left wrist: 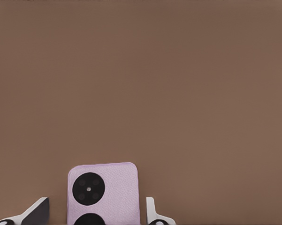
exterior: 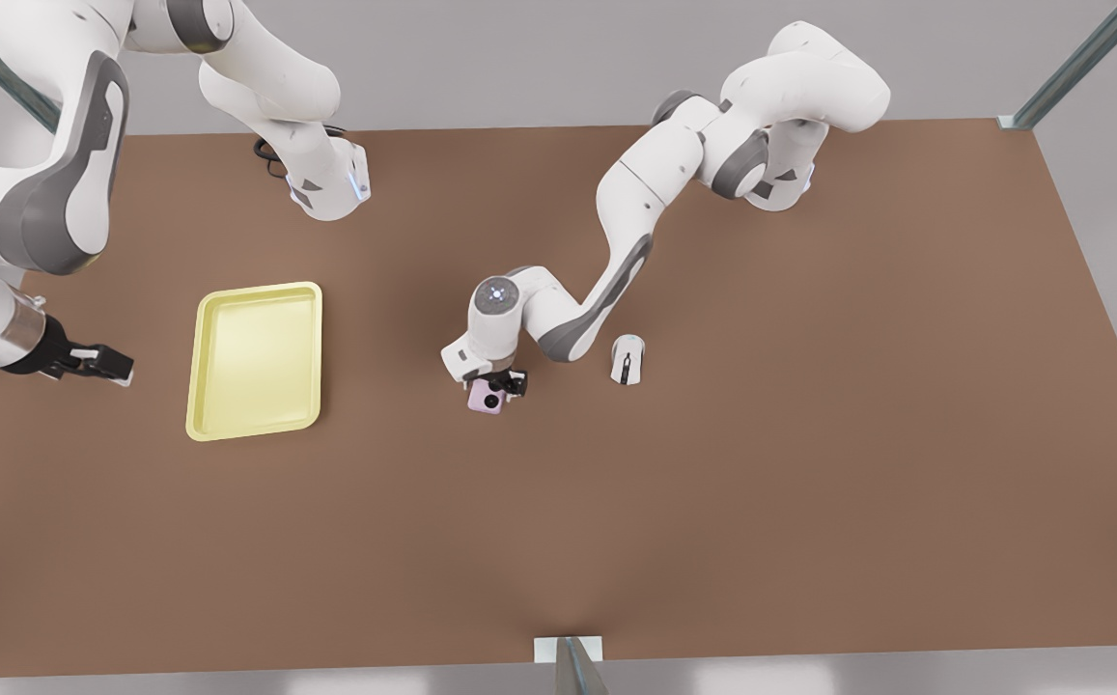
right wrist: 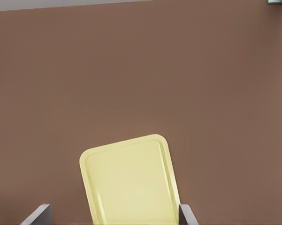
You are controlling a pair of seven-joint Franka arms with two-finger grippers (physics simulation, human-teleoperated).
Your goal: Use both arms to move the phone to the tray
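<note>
**Two arms, phone still off the tray**

Two Franka arms over a brown table [exterior: 712,502]. Landmark: tray [exterior: 256,359], pale yellow, shallow, rimmed, flat on the table toward the front view's left.

Phone [exterior: 484,397]: small lilac slab with black camera circles, lying flat on the table, well apart from the tray, off its side toward the front view's right. Not in the tray, not touching it.

Left gripper [exterior: 494,384]: down at the phone, far from the tray. In the left wrist view its fingertips [left wrist: 152,211] sit spread either side of the phone [left wrist: 103,193], a gap of table showing between each tip and the phone's edges. Fingers apart, nothing gripped; whether the tips reach the table, cannot tell.

Right gripper [exterior: 106,366]: beside the tray on its front-view-left side, near it but not touching, pointing toward it. Right wrist view shows the tray [right wrist: 131,183] ahead between two spread fingertips [right wrist: 186,216]. Fingers apart, holding nothing. This arm waits.

Mouse [exterior: 627,359]: white with dark stripe, on the table, farther from the tray than the phone, near the left arm's forearm, apart from the phone.
</note>
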